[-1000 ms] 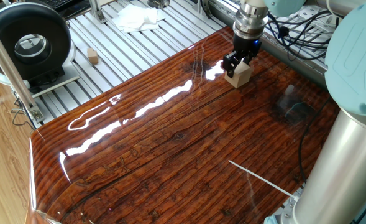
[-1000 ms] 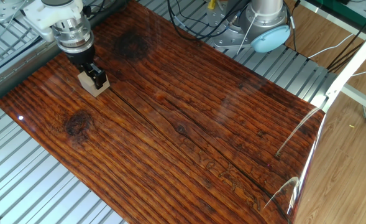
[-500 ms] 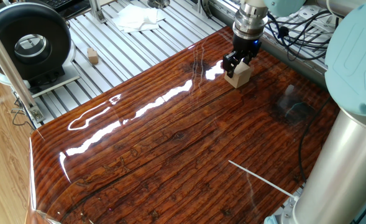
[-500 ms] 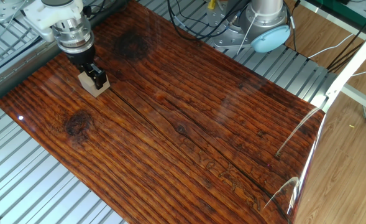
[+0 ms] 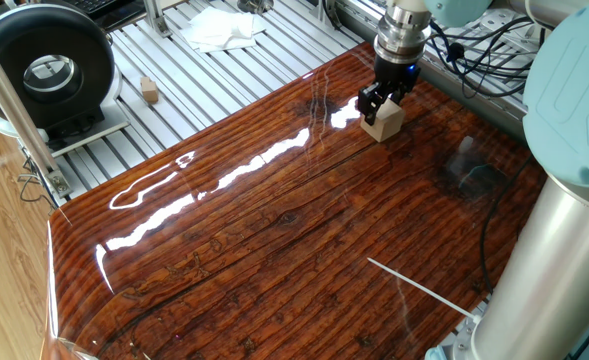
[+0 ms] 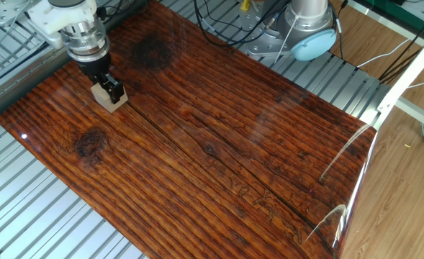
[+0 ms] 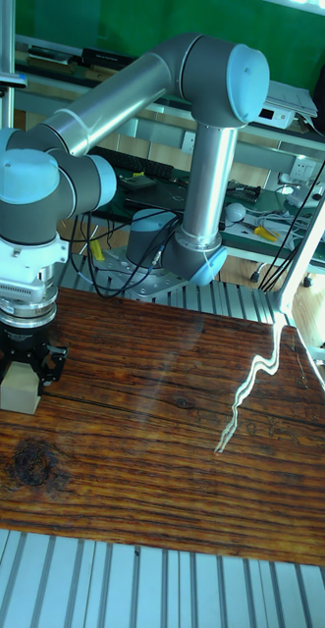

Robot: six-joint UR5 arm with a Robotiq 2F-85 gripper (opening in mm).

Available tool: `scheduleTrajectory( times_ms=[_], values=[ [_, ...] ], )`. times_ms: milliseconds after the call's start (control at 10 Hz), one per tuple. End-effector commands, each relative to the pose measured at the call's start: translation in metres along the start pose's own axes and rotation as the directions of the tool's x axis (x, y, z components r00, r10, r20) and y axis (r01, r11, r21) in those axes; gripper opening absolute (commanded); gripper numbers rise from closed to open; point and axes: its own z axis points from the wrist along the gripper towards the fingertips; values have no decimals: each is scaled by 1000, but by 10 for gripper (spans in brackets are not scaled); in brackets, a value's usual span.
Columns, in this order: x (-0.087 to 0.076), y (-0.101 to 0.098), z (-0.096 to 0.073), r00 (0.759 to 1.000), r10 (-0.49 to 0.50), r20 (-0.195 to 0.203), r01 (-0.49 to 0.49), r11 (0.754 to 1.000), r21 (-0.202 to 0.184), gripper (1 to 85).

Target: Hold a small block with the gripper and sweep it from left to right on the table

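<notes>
The small block (image 5: 385,122) is a pale wooden cube resting on the glossy reddish-brown table (image 5: 274,230), near its far right corner in one fixed view. My black gripper (image 5: 378,104) comes straight down on it, its fingers shut on the cube's sides. From the other fixed view the small block (image 6: 108,98) sits near the upper left of the table (image 6: 233,144), with the gripper (image 6: 104,87) clamped on it. The tall view puts the small block (image 7: 19,389) at the far left of the table (image 7: 162,442), under the gripper (image 7: 20,370).
A tinier brownish block (image 5: 150,90) lies on the aluminium slats beside a black round blower (image 5: 44,65) and a white cloth (image 5: 222,28). Cables (image 5: 474,50) run behind the gripper. The arm's base (image 6: 305,29) stands past the table's far edge.
</notes>
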Motion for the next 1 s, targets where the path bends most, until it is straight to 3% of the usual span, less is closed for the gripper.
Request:
scheduleTrajectory(
  times_ms=[0,900],
  values=[
    [-1,3,-1,1000,8,5,-8,1000,-12,10],
    [-2,7,-2,1000,13,3,-13,1000,-16,10]
  ],
)
